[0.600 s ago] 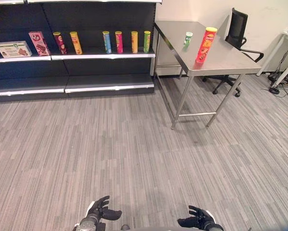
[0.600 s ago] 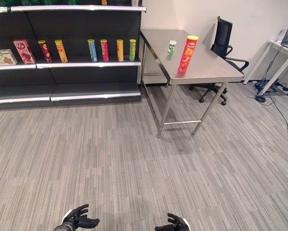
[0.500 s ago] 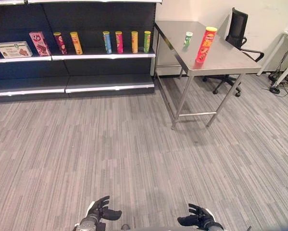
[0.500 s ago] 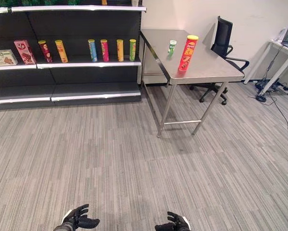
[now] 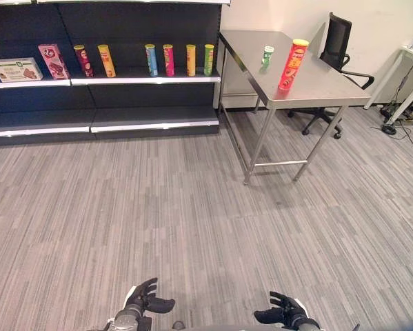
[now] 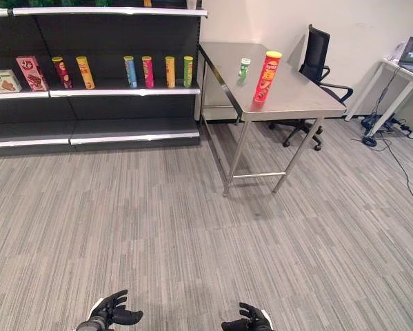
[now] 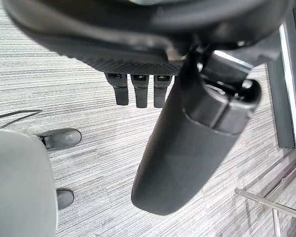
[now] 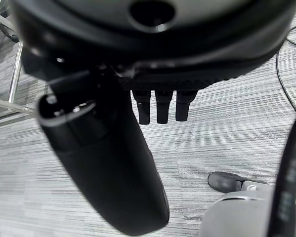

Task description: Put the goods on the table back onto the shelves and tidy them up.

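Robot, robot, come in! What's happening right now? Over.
Both hands empty: left hand and right hand open, low. Red can and green can on table. Shelf ahead, floor between.

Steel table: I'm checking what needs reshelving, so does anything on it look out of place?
Yes: a tall red can and a small green can stand upright on the table, away from the shelf. Nothing spilled.
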You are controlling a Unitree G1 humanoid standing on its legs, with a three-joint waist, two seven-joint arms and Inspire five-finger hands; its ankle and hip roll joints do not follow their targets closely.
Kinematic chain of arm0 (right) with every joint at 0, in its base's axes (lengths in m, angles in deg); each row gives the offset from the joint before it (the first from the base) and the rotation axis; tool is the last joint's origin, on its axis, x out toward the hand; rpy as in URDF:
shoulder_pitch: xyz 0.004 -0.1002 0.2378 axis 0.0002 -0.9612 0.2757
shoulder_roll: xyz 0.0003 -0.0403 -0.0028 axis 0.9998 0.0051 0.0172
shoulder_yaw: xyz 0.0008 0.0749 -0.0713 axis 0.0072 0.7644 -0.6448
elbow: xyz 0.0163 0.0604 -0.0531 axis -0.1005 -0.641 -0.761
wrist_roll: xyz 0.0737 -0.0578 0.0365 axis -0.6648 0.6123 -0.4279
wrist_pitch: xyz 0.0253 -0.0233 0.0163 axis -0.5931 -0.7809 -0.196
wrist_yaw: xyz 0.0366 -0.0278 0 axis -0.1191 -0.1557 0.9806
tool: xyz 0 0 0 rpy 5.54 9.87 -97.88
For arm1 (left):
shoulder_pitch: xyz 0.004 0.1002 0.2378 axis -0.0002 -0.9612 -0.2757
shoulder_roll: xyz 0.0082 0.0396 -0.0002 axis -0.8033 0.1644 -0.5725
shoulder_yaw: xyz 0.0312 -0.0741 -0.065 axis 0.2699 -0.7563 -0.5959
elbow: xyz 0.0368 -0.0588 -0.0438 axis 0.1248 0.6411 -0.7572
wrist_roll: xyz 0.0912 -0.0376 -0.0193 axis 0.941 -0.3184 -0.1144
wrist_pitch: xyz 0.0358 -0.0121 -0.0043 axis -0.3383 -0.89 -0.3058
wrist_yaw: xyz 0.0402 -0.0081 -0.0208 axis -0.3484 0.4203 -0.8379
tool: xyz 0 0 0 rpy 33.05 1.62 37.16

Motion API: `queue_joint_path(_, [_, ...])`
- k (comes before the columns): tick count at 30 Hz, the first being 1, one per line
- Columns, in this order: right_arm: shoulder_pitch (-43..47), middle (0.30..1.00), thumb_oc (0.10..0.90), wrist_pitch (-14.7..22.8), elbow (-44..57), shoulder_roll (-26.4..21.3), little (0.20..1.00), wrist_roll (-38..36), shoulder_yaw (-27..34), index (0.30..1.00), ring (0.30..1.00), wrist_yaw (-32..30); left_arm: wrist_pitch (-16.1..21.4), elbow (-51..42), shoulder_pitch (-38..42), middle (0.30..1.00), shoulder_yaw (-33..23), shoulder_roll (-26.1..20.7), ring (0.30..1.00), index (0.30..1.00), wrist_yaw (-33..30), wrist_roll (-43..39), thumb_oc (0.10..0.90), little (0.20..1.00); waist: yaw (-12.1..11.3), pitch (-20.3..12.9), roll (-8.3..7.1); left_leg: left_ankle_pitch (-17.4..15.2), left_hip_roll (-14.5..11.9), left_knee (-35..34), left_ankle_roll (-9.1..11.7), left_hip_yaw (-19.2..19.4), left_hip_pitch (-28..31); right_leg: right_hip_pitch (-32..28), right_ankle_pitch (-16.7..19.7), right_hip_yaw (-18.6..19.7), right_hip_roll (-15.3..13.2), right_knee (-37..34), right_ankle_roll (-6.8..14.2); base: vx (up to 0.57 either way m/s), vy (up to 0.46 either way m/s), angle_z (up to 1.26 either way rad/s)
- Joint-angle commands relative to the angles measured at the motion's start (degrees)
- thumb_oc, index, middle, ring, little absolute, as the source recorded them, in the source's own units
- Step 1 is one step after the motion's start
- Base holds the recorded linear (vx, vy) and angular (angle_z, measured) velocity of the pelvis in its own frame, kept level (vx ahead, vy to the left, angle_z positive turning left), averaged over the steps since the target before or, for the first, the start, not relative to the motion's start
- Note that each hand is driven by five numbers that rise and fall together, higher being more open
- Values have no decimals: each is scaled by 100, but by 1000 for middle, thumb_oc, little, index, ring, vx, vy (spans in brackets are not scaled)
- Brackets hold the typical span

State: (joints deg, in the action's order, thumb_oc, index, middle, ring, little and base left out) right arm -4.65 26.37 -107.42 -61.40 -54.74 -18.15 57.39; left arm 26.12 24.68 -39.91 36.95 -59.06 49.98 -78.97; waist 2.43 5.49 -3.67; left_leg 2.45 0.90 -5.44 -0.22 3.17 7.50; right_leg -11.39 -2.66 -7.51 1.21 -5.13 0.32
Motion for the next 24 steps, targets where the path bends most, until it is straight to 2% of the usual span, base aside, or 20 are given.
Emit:
queue_joint_path(1, [306,900,800,270,113,-205,900,-141,-59,900,900,-80,264,103,425,900,101,-44,900,900,0,-76,800,900,70,-69,33,-545,-345,44,305,367,323,84,-91,-136,-321,13,537,0,0,0])
queue_joint_path(10, [310,900,800,259,90,-228,900,-196,-34,900,900,-71,249,162,423,900,99,-35,900,900,-18,-28,800,900,84,-58,34,-561,-349,44,306,386,339,79,-103,-117,-308,13,531,6,-8,0])
queue_joint_path(14, [324,900,800,297,206,-205,900,-513,56,900,900,-34,252,102,439,900,107,-59,900,900,-28,-61,800,900,101,-57,41,-553,-359,44,313,384,342,88,-104,-95,-284,13,524,7,-8,0])
queue_joint_path(24, [380,900,800,271,354,-215,900,-443,-113,900,900,44,259,-141,543,900,306,-75,900,900,20,53,800,900,120,-27,57,-549,-356,44,319,376,284,148,-113,-97,-279,13,518,0,0,0])
